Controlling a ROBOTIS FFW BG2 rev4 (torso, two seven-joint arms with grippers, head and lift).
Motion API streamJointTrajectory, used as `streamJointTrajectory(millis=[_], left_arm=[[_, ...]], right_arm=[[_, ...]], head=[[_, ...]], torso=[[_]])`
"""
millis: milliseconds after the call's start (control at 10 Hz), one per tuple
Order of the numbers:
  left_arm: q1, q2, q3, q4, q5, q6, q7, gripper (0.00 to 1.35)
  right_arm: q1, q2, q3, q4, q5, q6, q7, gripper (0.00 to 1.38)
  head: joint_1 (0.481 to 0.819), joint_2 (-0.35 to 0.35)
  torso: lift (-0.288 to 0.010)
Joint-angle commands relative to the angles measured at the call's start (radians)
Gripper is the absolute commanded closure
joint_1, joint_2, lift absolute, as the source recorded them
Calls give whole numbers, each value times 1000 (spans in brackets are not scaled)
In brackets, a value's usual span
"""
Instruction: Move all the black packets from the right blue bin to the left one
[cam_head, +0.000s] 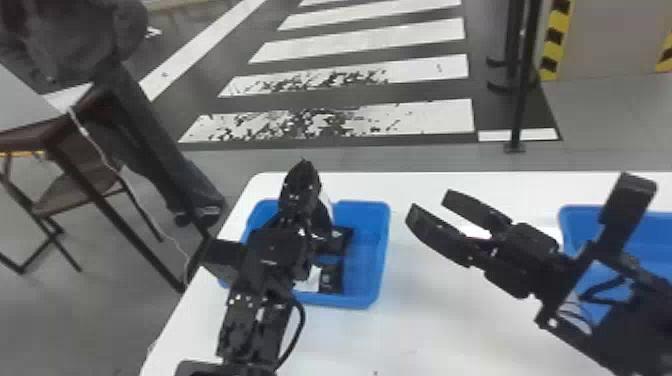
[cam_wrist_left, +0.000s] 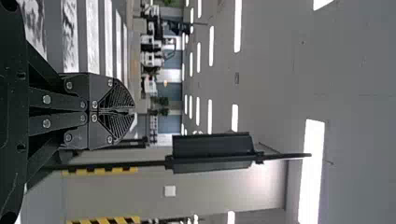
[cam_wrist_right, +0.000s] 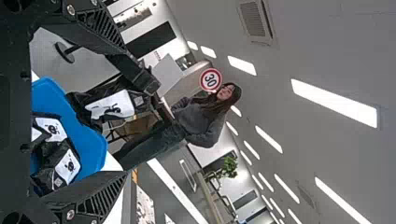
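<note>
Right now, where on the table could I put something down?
The near table looks bare between the left bin and the right arm, as does the far strip beyond the open right gripper. It's crowded at the left bin, where the left arm overhangs black packets, and around the right bin.

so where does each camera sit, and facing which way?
Head: on the head, forward and down over the table; left arm, right arm show.
Left wrist: on its arm, toward striped floor, ceiling; shut left gripper shows.
Right wrist: on its arm, toward left blue bin, ceiling; open right gripper shows.
Shared: that bin, head and right wrist.
</note>
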Motion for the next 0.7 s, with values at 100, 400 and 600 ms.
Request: streamJointTrajectory(millis=[100, 400, 600], left_arm=[[-53, -2, 41, 176, 6, -48, 28, 992], [-16, 4, -63, 176, 163, -180, 14, 91], [33, 4, -141, 135, 235, -266, 2, 150]], right_arm=[[21, 6, -26, 9, -17, -4, 6, 82], [99, 27, -144, 4, 21, -43, 22, 84], [188, 63, -315, -41, 147, -43, 22, 87]], head=[[680, 350], [695, 347], [695, 285]], torso=[[-140], [-140], [-140]])
